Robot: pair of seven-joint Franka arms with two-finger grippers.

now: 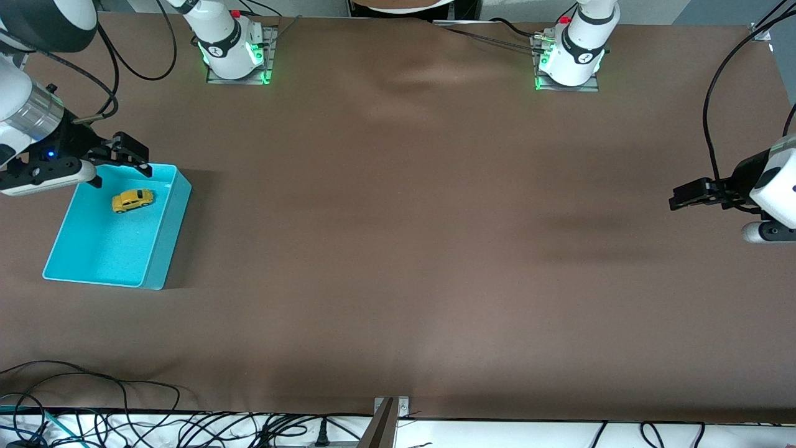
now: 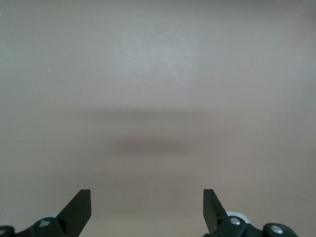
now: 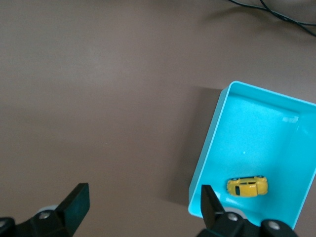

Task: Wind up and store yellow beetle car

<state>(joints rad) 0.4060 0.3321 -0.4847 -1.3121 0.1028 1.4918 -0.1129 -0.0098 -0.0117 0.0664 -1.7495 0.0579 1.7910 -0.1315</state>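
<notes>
The yellow beetle car point(image 1: 132, 200) lies on its wheels on the floor of the turquoise bin point(image 1: 166, 231), in the half nearer the arms' bases. It also shows in the right wrist view point(image 3: 247, 186), inside the bin point(image 3: 208, 143). My right gripper point(image 1: 138, 157) is open and empty, up over the bin's rim closest to the bases; in its wrist view point(image 3: 145, 202) the jaws stand wide apart beside the bin's corner. My left gripper point(image 1: 675, 198) is open and empty, waiting over bare table at the left arm's end point(image 2: 147, 207).
The brown table mat point(image 1: 398, 249) is bare apart from the bin. The arm bases point(image 1: 233, 56) point(image 1: 569, 62) stand along the table edge farthest from the front camera. Loose cables point(image 1: 124, 423) run along the edge nearest that camera.
</notes>
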